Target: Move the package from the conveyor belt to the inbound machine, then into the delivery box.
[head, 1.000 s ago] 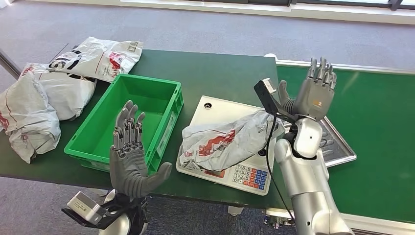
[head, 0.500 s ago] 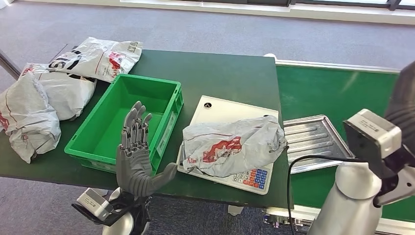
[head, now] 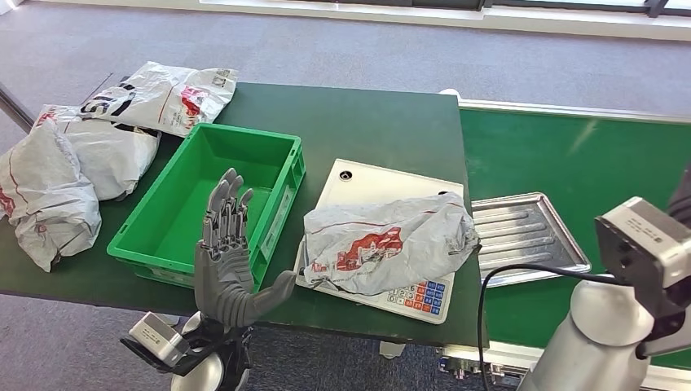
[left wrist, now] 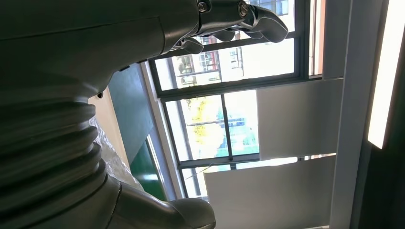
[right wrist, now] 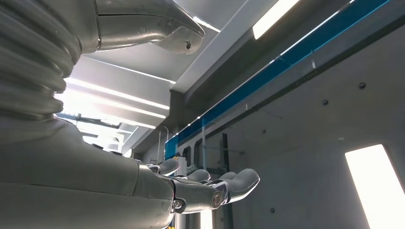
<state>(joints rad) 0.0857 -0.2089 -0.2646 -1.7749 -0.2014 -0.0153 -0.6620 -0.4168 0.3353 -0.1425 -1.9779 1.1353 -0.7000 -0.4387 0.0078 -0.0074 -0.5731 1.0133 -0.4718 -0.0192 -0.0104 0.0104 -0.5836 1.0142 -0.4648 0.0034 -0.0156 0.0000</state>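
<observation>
Package lies on the inbound machine; both hands hold nothing.

The crumpled grey package (head: 385, 242) with red print lies across the white inbound machine (head: 358, 182), covering most of its platform and part of its keypad (the far corner of the platform stays bare). Left of the machine and just beside it stands the green delivery box (head: 281, 210). The left hand (head: 226, 265) hangs at the near edge of the box, left of the machine, fingers straight and spread, thumb out toward the package, touching nothing. Right of the machine a ribbed metal tray (head: 562, 244) rests on the green conveyor belt (head: 570, 155). The right hand (right wrist: 143, 183), seen from its wrist camera, has fingers extended and apart, palm bare. More grey bags (head: 73, 163) lie well left of the machine, beyond the box.
</observation>
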